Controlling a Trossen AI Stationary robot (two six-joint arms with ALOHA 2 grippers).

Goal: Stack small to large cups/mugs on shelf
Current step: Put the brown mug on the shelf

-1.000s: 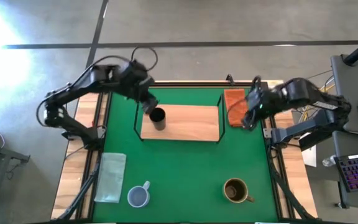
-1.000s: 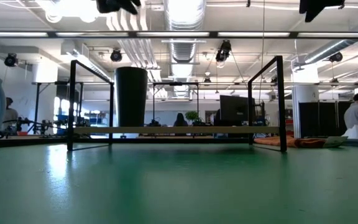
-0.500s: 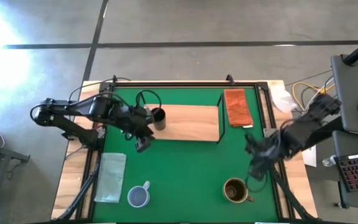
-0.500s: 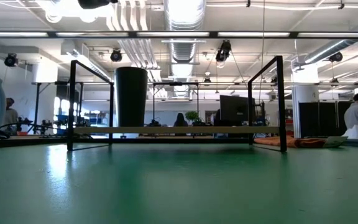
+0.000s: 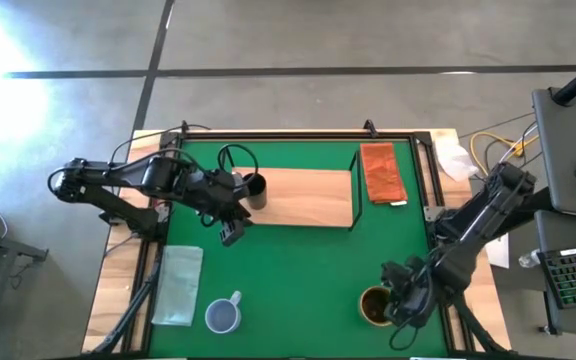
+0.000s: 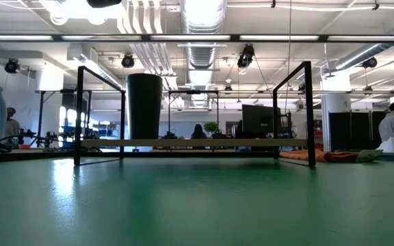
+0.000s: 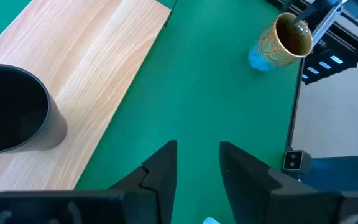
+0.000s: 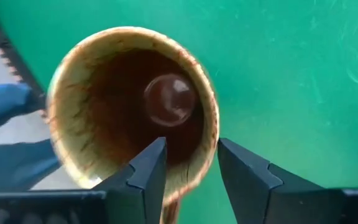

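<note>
The small black cup [image 5: 255, 190] stands upright on the left end of the light-wood shelf [image 5: 303, 198]; it also shows in the low view [image 6: 144, 106]. My left gripper [image 5: 231, 234] is open and empty just off the shelf's near left corner [image 7: 197, 163]. The brown-gold mug [image 5: 373, 306] stands near the table's near right corner. My right gripper [image 5: 400, 298] is open above it. In the right wrist view [image 8: 191, 167] one finger is over the mug's inside and one outside its rim [image 8: 199, 177]. The pale blue-grey mug [image 5: 224, 316] stands at the near left.
An orange-brown folded cloth [image 5: 381, 172] lies right of the shelf. A pale cloth [image 5: 178, 285] lies at the near left beside the blue-grey mug. Bare green table [image 5: 303, 270] stretches between the shelf and the two mugs. Black wire frames [image 6: 308, 113] stand at the shelf's ends.
My left gripper has left the black cup, which stays upright on the shelf, and has gone toward the table's near edge, then kept still. My right gripper has gone from beside the orange cloth toward the table's near edge and now stands over the brown-gold mug.
</note>
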